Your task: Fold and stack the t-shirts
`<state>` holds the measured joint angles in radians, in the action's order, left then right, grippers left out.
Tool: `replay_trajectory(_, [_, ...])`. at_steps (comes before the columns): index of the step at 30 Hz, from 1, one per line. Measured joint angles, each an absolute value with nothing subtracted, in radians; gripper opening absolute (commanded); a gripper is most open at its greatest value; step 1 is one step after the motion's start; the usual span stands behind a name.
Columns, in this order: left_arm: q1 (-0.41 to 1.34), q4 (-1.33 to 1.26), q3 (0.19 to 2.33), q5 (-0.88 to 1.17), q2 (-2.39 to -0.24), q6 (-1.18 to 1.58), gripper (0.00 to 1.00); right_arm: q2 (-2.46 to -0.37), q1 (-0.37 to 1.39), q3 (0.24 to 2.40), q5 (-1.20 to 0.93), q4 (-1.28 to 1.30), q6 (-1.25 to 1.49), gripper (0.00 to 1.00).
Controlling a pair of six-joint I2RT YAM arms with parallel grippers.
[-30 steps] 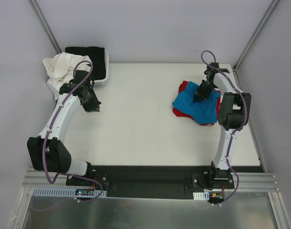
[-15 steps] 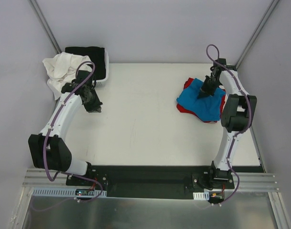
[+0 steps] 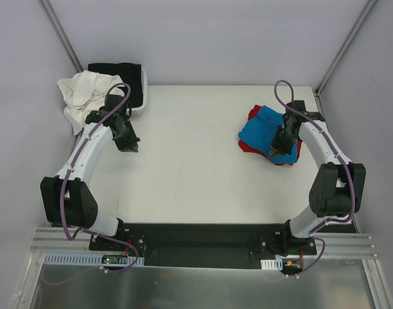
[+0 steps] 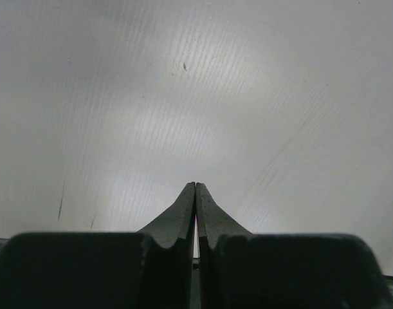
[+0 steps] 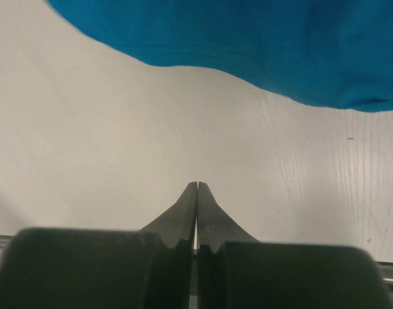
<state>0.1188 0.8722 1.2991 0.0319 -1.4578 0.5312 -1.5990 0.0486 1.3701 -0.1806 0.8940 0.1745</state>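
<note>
We see right pincer [image 3: 278,148] pulled back off the blue shirt [image 3: 260,132], shut, empty; the blue shirt lies on the red shirt [image 3: 246,147]. Left pincer [image 3: 127,143] shut too. White shirt [image 3: 80,90] looks next.

- Right end effector [image 3: 278,148]: moved from above the middle of the blue t-shirt [image 3: 260,132], first toward the far edge, then back to the pile's near right edge.
- Right arm [image 3: 325,154]: elbow swung toward the near side of the tabletop [image 3: 196,167].
- Blue t-shirt: shifted slightly right and farther away.
- Left end effector [image 3: 127,143]: nudged slightly rightward.
</note>
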Motion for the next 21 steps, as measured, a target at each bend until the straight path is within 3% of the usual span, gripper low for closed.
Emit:
replay_trajectory(6, [0.119,0.872,1.299,0.044,-1.458,0.527,0.0,-1.648,0.048,1.237,-0.102,0.878,0.179,0.01])
replay_trajectory(21, [0.119,0.872,1.299,0.044,-1.454,0.505,0.0,-1.88,0.003,1.376,-0.102,0.796,0.202,0.01])
